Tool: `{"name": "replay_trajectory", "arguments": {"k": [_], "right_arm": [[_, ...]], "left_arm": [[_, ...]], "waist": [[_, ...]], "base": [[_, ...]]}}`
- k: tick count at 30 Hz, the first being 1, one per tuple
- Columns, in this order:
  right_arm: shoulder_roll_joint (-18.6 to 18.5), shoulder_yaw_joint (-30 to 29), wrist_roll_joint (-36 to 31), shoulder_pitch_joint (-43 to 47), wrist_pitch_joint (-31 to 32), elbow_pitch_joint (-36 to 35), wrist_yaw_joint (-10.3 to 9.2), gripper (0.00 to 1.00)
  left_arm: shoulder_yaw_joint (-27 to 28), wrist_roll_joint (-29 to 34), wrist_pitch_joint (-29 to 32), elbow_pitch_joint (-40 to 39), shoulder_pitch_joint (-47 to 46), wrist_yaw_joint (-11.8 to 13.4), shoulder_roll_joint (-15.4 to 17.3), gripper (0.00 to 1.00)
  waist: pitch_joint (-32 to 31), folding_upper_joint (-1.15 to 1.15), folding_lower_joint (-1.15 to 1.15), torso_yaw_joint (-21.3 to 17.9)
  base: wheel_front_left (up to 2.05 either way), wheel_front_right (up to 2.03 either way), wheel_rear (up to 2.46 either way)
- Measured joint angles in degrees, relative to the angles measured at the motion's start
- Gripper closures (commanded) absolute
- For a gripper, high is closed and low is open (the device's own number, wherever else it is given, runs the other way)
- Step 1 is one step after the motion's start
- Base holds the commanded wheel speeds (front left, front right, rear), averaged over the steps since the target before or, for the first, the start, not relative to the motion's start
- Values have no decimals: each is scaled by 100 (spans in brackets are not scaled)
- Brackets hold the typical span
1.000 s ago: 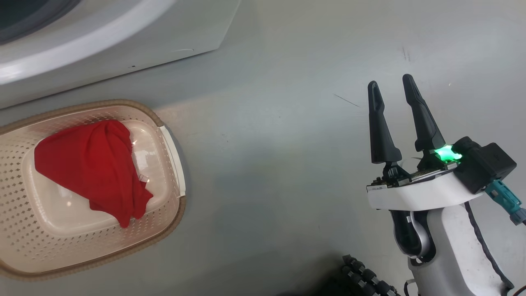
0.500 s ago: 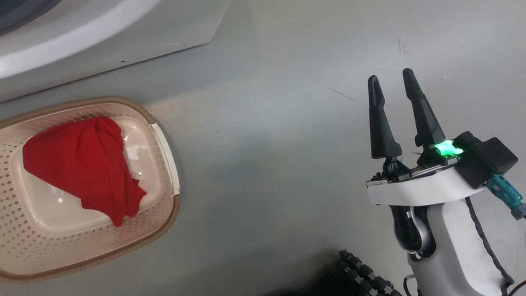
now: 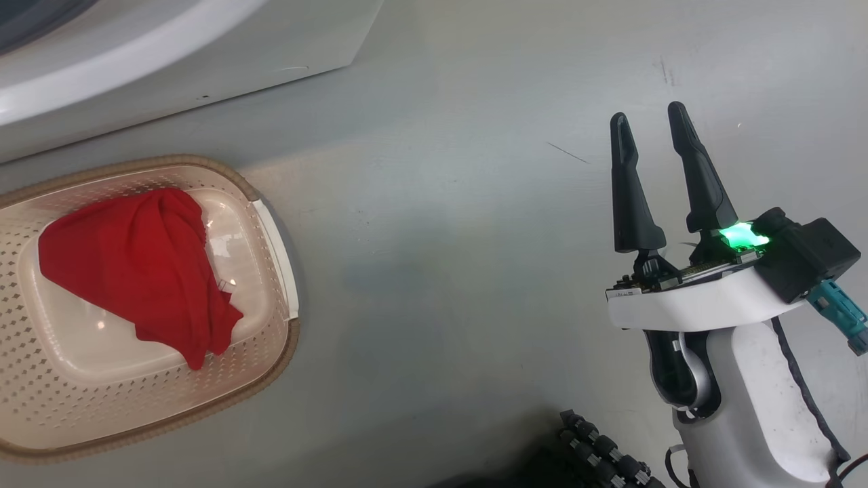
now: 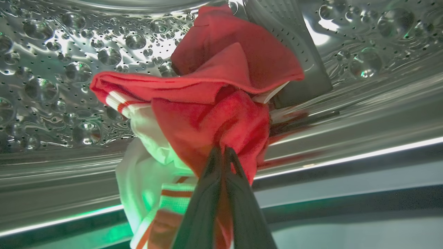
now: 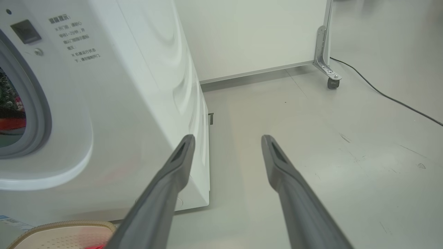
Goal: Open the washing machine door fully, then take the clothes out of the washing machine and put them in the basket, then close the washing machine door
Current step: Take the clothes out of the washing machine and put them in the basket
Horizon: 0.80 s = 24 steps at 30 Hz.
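Inside the perforated steel drum point(image 4: 52, 69) of the washing machine point(image 3: 169, 61), my left gripper point(image 4: 221, 150) is shut on the clothes point(image 4: 221, 79), a red bundle with white trim stripes. It still lies in the drum and over its front lip. A second red garment point(image 3: 135, 257) lies crumpled in the basket point(image 3: 288, 352) on the floor before the washer. My right gripper point(image 3: 647, 115) stands open over bare floor, far right of the basket and holding nothing. In the right wrist view, that gripper point(image 5: 227, 138) points past the washer's front corner point(image 5: 121, 103). The washing machine door is out of view.
A white partition on a caster point(image 5: 333, 83) stands behind the washer. A dark cable point(image 5: 387, 98) runs over the grey floor to the right. A black ribbed cable chain point(image 3: 603, 451) lies by my right arm's base. The basket's rim point(image 5: 62, 230) is a little way from the washer's foot.
The head camera has shifted a little, so the basket and washer sit slightly further left in the picture. The right gripper stays open in much the same place.
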Motion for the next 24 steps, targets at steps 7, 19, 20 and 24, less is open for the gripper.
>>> {"name": "replay_trajectory", "arguments": {"k": [7, 19, 20, 24], "right_arm": [[1, -53, -2, -23, 0, -2, 0, 0], [-1, -177, -121, -114, 0, 10, 1, 0], [-1, -189, -143, -114, 0, 14, 1, 0], [-2, -240, -246, -114, 0, 43, 4, 0]], "left_arm": [[15, -44, -193, -121, -26, -29, -29, 100], [276, -448, -1239, -371, 154, -23, -501, 100], [278, -477, -1319, -383, 212, -24, -547, 100], [371, -666, -1734, -457, 482, -15, -736, 100]], "waist": [[10, 0, 0, 37], [-42, 0, 0, 299], [-57, 0, 0, 320], [-126, 0, 0, 408]], "base": [[0, 0, 0], [0, 0, 0], [0, 0, 0], [0, 0, 0]]}}
